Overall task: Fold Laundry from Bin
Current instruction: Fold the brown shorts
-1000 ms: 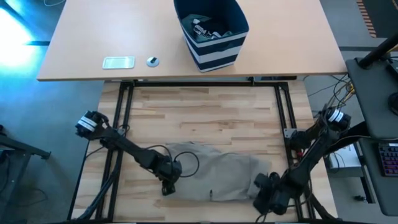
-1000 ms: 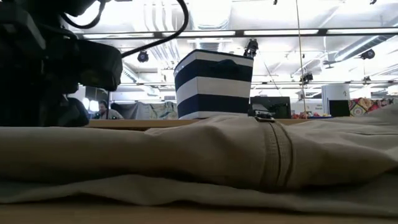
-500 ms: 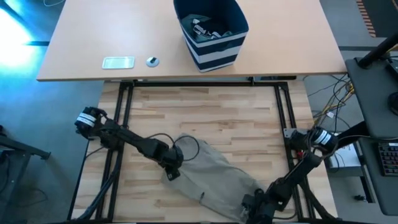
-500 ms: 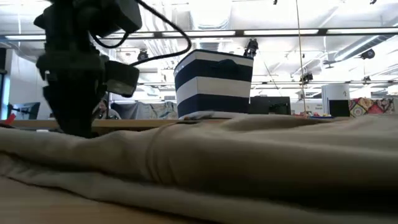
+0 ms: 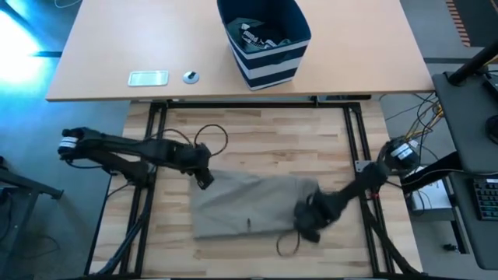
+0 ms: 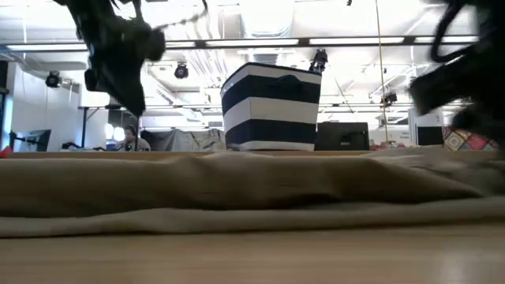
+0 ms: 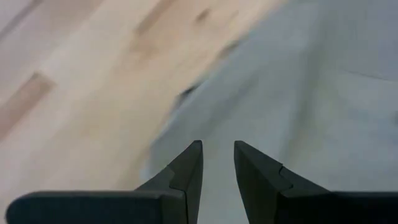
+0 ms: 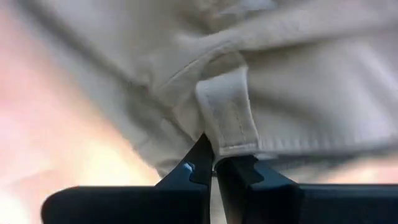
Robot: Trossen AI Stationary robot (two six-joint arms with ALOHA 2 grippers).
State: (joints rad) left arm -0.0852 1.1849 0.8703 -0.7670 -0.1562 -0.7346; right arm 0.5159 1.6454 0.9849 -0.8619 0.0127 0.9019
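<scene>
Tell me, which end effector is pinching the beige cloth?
The right end effector, shut on the beige garment's edge. The left end effector is slightly open, holding nothing.

A beige garment [image 5: 249,206] lies flat on the wooden table [image 5: 257,140] near its front edge.

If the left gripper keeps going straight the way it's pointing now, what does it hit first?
Most likely the beige garment. The left gripper has its fingers slightly apart, aimed at the cloth's edge where it meets the wooden table. Depth is unclear, so it may just clip that edge.
</scene>
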